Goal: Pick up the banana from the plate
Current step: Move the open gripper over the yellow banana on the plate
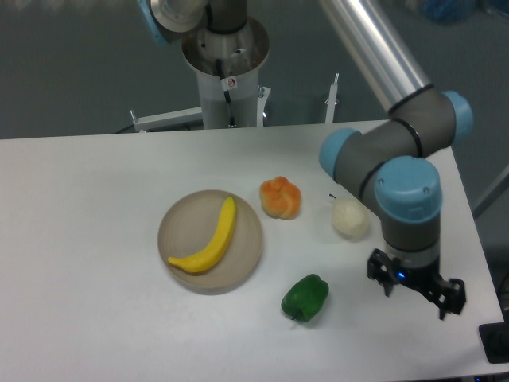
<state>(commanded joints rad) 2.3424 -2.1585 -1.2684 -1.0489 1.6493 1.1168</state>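
- Nearest to you, the gripper (416,290) hangs at the right; its fingers are spread.
- Your banana (210,240) lies across the middle of the plate (248,255), long axis near-left to far-right.

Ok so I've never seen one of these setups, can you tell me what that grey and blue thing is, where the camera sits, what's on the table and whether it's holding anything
The grey and blue thing is a robot arm built from jointed tubes; its base stands behind the white table. At its end, over the table's right side, hangs its gripper, a small black two-fingered claw. It holds nothing, and its fingers are open.

There is one picture, from a fixed camera in front of the table, looking down at it.

On the table sits a round tan plate with a yellow banana lying in it. Right of the plate are an orange fruit, a pale round item I cannot identify, and a green bell pepper.
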